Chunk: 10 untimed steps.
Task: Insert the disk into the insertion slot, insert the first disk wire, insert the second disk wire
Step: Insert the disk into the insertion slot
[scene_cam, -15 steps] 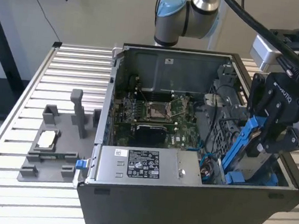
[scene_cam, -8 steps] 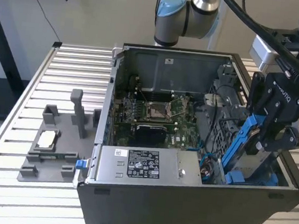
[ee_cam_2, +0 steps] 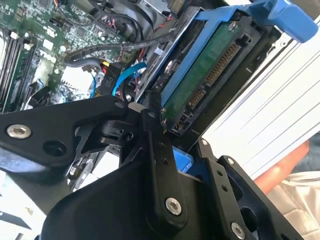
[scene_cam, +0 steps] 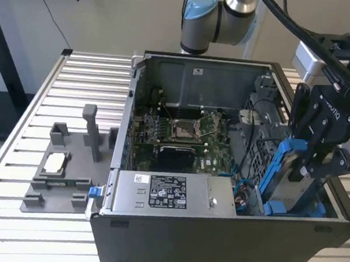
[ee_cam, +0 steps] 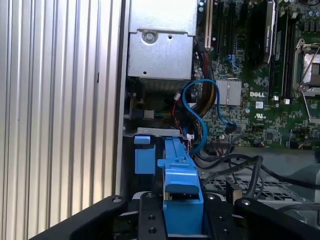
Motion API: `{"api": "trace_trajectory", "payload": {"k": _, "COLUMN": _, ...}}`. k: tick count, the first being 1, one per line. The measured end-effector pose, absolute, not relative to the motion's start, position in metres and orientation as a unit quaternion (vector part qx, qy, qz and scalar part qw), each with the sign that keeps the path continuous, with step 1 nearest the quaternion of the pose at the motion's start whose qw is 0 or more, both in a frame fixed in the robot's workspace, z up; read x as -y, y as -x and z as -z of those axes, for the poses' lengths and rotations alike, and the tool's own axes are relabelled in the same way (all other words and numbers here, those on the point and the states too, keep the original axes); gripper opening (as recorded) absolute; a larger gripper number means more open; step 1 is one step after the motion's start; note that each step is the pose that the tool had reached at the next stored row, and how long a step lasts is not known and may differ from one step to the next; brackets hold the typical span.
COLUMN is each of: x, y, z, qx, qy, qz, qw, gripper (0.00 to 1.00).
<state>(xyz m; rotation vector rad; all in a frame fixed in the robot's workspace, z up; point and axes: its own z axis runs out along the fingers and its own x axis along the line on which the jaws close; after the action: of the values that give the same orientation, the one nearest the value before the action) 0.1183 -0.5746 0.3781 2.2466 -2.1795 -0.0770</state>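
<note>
The disk, a grey drive in a bright blue carrier, stands tilted at the exterior view's right end of the open computer case. Its lower end reaches into the drive bay, the insertion slot. My gripper is shut on it from above. In the first wrist view, the black fingers clamp the blue carrier from both sides. The second wrist view shows the disk's green board and connectors beyond the fingers. A loose blue disk wire curls inside the case beside the bay.
The motherboard and silver power supply sit inside the case. A grey fixture holding a small silver chip lies on the slatted table at the exterior view's left. A person's arm is beside the case.
</note>
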Motion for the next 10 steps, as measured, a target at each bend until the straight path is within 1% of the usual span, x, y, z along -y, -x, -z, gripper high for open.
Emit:
{"api": "trace_trajectory", "payload": {"k": 1, "x": 0.5746, "y": -0.1182, "z": -0.3782, "qx": 0.696, "qy": -0.717, "qz": 0.025, "qw": 0.006, "gripper": 0.34}}
{"api": "trace_trajectory", "payload": {"k": 2, "x": 0.5746, "y": -0.1182, "z": -0.3782, "qx": 0.696, "qy": -0.717, "qz": 0.025, "qw": 0.006, "gripper": 0.4}}
{"api": "trace_trajectory", "payload": {"k": 10, "x": 0.5738, "y": -0.118, "z": -0.3847, "qx": 0.696, "qy": -0.717, "qz": 0.024, "qw": 0.007, "gripper": 0.4}}
